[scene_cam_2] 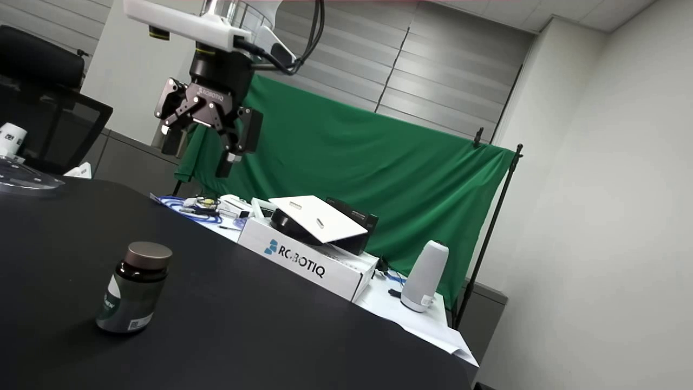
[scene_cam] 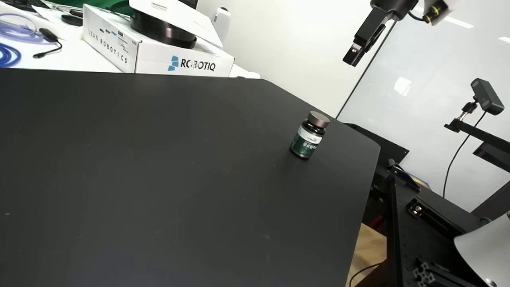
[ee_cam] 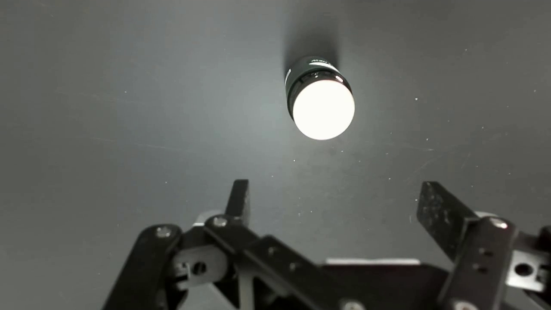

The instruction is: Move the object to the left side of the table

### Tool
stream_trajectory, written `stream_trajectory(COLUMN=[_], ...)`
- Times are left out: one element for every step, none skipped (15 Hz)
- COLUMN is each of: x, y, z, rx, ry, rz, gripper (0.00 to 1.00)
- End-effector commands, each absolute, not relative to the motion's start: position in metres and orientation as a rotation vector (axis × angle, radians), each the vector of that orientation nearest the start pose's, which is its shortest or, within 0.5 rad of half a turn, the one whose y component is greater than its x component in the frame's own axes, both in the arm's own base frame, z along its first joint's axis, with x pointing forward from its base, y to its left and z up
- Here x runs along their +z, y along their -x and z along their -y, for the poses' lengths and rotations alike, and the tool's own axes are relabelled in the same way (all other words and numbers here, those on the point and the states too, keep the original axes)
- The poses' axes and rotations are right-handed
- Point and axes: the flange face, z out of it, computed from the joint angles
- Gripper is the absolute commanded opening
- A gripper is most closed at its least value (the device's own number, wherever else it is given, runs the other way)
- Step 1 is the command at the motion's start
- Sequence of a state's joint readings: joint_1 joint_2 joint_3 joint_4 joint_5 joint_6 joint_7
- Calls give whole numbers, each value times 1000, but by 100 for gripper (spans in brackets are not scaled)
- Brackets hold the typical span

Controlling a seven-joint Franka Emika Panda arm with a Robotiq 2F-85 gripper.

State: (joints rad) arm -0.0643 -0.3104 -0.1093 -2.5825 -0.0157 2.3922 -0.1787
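The object, a small dark bottle with a green-and-white label, stands upright on the table in both exterior views (scene_cam: pixel 306 141) (scene_cam_2: pixel 132 298). Its cap looks dark brown there. In the wrist view the bottle (ee_cam: pixel 323 110) shows from above, its cap glaring white, ahead of the fingertips. The table (scene_cam: pixel 159 179) is matte black and also shows in an exterior view (scene_cam_2: pixel 281 336) and the wrist view (ee_cam: pixel 107 142). My gripper (ee_cam: pixel 335 186) is open and empty, its fingers wide apart. In both exterior views the gripper (scene_cam: pixel 353 59) (scene_cam_2: pixel 198 157) hangs well above the table, apart from the bottle.
A white Robotiq box (scene_cam: pixel 183 61) (scene_cam_2: pixel 308 262) with a white-and-black item on it stands on a white surface beyond the table edge. Blue cables (scene_cam: pixel 8 56) lie there too. A camera on a mount (scene_cam: pixel 487 96) stands beyond another table edge. A clear plastic item (scene_cam_2: pixel 27 179) is at the table's far corner.
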Motion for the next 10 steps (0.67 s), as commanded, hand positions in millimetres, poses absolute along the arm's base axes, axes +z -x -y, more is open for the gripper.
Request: stream_trajectory(x=[376,372,366,360,354,347,340,334,328,324], y=[-420,-418,-416,-414,-411,-407,-404,-401,-399,-399], z=[74,75,76,76,77,76,76,75,74,73], rx=[-212,-243,-248,-250,-249,-229,-213,-182,-191,-206], ry=[3148,3155,3175,3182,3189,3192,3195,3183,3155,3129], rz=[9,-73,-154,-229,-317,-370,-411,-444,-469,-476], gripper=[100,100,100,100,100,100,100,100,100,100])
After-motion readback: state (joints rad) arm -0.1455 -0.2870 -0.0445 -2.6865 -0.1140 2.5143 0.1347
